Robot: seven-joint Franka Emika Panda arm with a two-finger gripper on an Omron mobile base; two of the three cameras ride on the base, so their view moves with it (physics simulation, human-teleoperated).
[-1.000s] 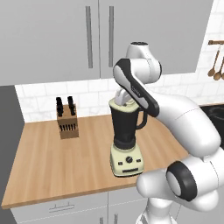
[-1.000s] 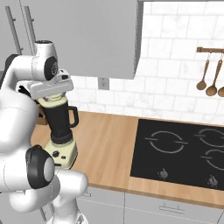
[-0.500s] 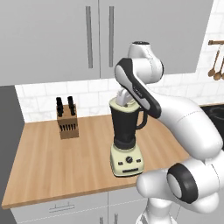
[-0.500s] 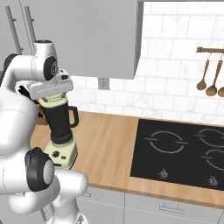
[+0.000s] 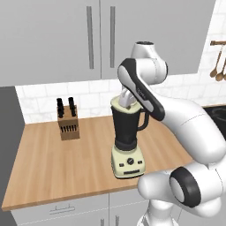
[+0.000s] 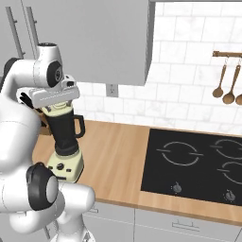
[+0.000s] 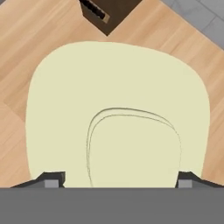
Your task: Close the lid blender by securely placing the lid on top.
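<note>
— How much of the lid [image 7: 116, 109] can you see?
— From the hand camera, nearly all; it hides the blender [image 5: 128, 137] jar beneath. The pincer [image 7: 116, 181] tips sit either side of its raised knob, open, not gripping it.
— And the jar's contents?
— Too dark to tell. The lid rests at the jar top, on the table [image 5: 53, 163] near the knife block [image 5: 67, 120].
</note>
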